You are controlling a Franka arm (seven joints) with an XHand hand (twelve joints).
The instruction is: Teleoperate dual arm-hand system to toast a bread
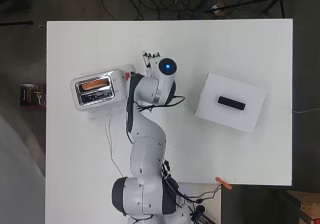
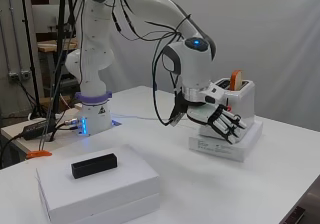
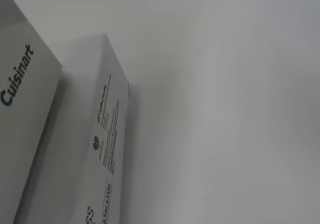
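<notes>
A silver toaster (image 1: 97,90) (image 2: 239,103) stands on a flat white box (image 2: 227,143) at the table's left in the overhead view. A slice of bread (image 1: 95,84) (image 2: 236,80) sits upright in its slot, top sticking out. My hand (image 2: 220,120) hangs close to the toaster's end, by a small red part (image 2: 228,108); its fingers (image 1: 151,58) are relaxed, pointing down and outward, holding nothing. I cannot tell whether they touch the toaster. The wrist view shows only the toaster's side (image 3: 20,109), the flat box's edge (image 3: 107,139) and bare table.
A second white box (image 1: 235,91) (image 2: 100,189) with a black block (image 1: 231,103) (image 2: 94,165) on top lies to the right of the arm. An orange clip (image 1: 223,183) (image 2: 37,154) sits at the table edge near the arm's base. A cable (image 1: 111,144) trails from the toaster.
</notes>
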